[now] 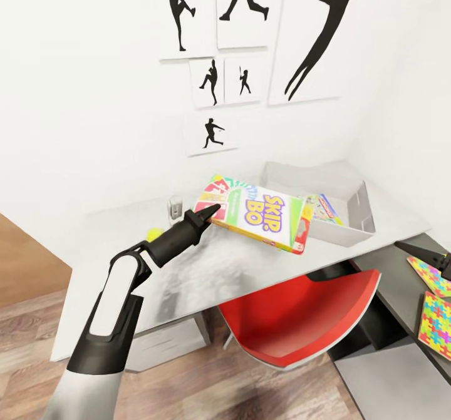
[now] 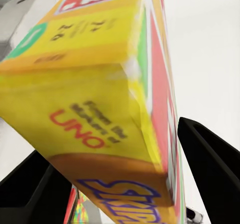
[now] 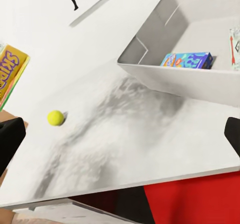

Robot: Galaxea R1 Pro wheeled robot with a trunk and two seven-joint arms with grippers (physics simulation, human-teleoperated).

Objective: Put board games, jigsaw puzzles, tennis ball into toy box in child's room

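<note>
left gripper (image 1: 210, 211) clamped on one end of the skip-bo game box (image 1: 260, 215), box held tilted in the air above the bench (image 1: 113, 232), just short of the grey toy box (image 1: 351, 220). two boxes already lie inside. tennis ball (image 3: 55, 117) sits on the bench; puzzles (image 1: 435, 295) lie on the lower surface beside the right gripper (image 1: 446, 261), grip unclear. step: carrying the game. next: carry it over the rim, then release.
</note>
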